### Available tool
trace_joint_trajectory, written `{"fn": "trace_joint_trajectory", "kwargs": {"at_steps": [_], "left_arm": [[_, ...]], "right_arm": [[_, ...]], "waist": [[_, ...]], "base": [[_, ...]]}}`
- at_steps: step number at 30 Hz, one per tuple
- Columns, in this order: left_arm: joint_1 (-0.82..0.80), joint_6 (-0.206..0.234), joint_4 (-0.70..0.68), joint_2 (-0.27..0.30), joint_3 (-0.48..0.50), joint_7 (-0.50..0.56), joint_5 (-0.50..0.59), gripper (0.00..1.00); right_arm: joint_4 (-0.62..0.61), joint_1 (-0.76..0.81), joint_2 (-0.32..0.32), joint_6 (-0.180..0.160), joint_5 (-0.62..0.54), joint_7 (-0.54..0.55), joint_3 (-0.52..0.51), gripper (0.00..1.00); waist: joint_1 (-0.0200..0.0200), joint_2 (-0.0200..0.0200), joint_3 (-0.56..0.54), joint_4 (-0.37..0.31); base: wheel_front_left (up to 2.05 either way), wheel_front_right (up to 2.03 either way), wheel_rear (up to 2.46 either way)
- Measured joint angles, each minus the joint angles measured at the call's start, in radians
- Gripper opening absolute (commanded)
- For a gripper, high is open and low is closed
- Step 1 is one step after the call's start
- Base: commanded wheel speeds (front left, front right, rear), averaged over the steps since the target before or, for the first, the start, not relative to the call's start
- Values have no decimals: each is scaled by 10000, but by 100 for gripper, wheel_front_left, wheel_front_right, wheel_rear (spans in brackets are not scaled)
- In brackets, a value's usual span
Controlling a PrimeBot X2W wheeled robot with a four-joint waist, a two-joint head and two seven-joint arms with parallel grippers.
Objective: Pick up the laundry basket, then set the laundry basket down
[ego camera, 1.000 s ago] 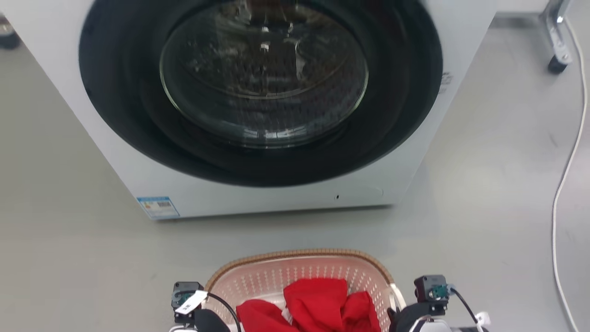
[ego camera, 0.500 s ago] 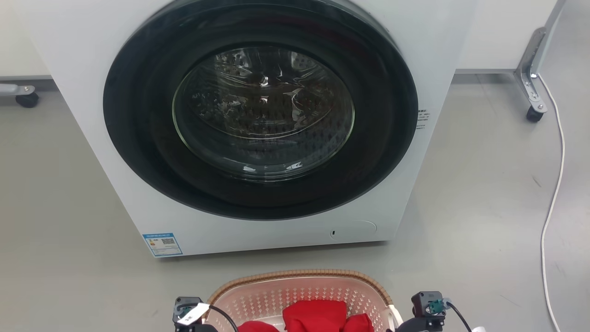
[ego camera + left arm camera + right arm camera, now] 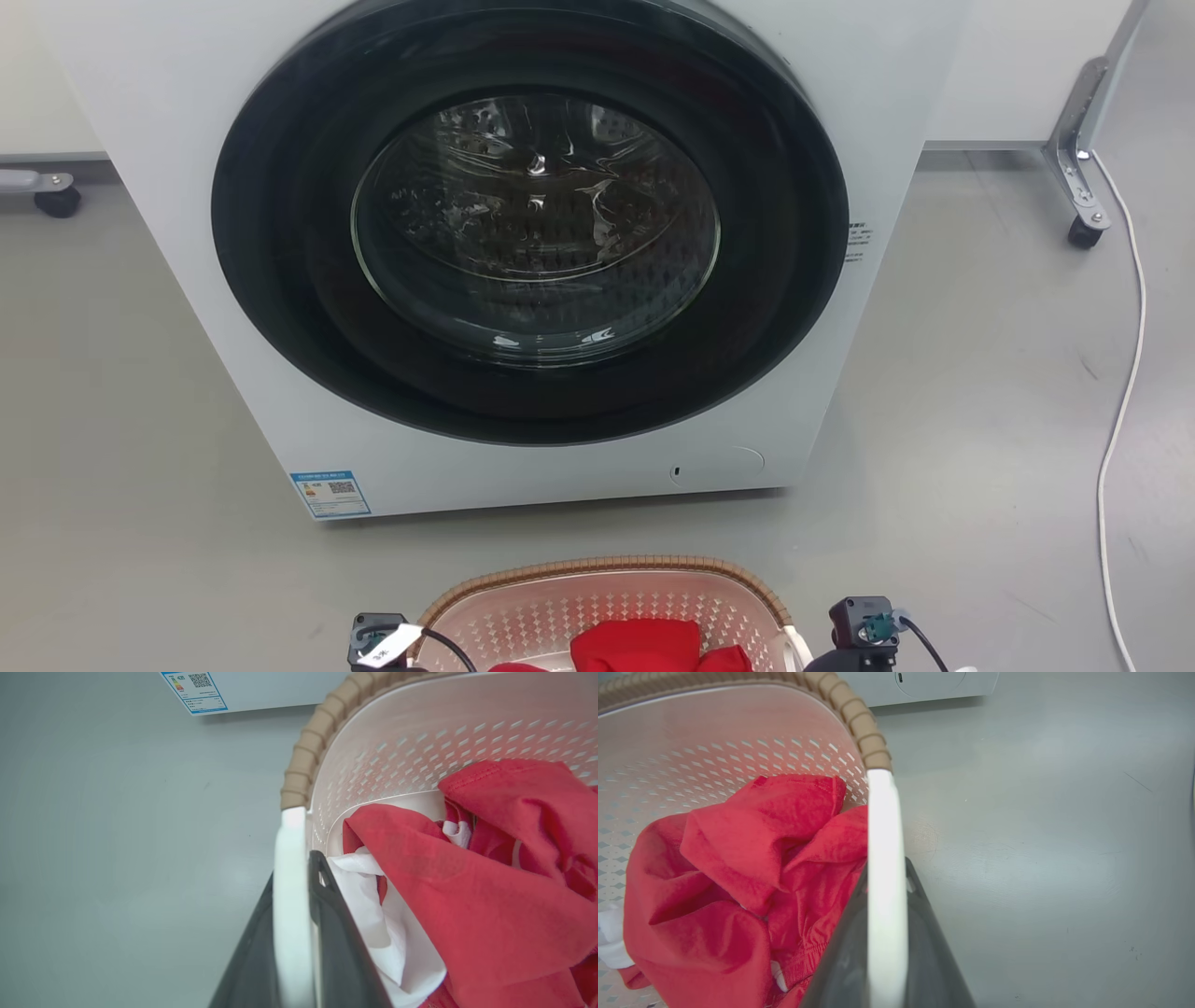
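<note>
Since the left end effector and right end effector are each clamped on the white side handles of the laundry basket, which holds red clothes in front of the washing machine, both arms should travel level and together so it meets the floor flat.

The left gripper has two long, smooth charcoal fingers that taper to blunt tips, one pierced by a small slot. The right gripper looks alike. The black, boxy left wrist module carries a white label and a black cable. The right wrist module has a green plug.
</note>
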Motion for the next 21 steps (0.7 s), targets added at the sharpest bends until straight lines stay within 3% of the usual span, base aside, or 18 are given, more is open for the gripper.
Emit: {"fn": "trace_joint_trajectory", "kwargs": {"at_steps": [21], "left_arm": [[-1, 0, 82, 4, -105, -4, -320, 0]], "right_arm": [[61, -106, -6, -75, 566, -98, 527, 0]], "waist": [[0, 1, 231, -18]], "base": [[0, 0, 0]]}}
